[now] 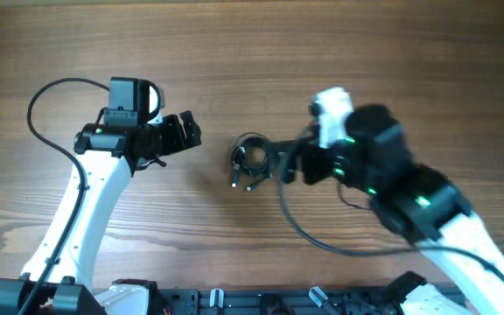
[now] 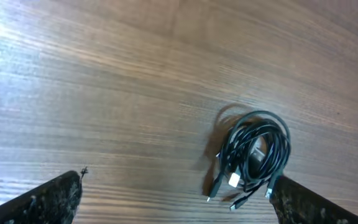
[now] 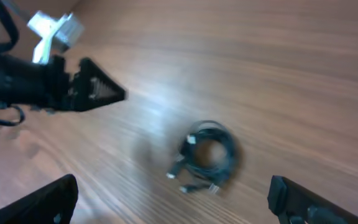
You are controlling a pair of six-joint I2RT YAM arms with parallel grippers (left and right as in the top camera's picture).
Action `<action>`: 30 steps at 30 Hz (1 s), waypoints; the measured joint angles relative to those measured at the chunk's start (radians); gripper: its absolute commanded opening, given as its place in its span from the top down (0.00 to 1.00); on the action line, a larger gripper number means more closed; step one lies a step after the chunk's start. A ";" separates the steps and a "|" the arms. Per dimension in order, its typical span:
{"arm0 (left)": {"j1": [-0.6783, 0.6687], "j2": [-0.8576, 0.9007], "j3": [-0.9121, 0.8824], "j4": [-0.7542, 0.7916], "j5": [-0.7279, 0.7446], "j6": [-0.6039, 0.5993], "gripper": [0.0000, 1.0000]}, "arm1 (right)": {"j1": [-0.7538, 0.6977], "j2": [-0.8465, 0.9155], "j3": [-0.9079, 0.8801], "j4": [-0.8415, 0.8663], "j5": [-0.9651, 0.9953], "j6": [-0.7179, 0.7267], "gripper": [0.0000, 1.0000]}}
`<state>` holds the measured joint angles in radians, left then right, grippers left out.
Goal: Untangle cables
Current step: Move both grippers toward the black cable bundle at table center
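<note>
1. The cables [image 1: 250,160] are found as one small coiled bundle near the middle of the tabletop [image 1: 366,52]. The plug ends trail at its 7 o'clock, and nothing is separated yet.
2. The bundle is judged to lie flat and free so that either claw may reach it. No contact with it is shown.
3. The left claw [image 1: 191,133] is seen spread wide and empty at the bundle's 9 o'clock, near but apart, and is pointed towards 3 o'clock.
4. The right claw [image 1: 280,164] is likewise wide and empty, just beside the bundle at its 3 o'clock. Its forearm is angled in from 5 o'clock.
5. The facing poses are judged suited to a pull from both sides.
</note>
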<state>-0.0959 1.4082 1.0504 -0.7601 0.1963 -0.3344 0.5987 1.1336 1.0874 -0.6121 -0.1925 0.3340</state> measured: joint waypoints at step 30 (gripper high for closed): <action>0.000 0.060 0.000 0.084 -0.041 -0.136 0.00 | -0.065 0.731 0.185 0.074 0.002 -0.105 0.21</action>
<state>-0.0959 1.4681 1.0504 -0.6765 0.1551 -0.4706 0.5339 1.8648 1.2720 -0.5381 -0.1902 0.2287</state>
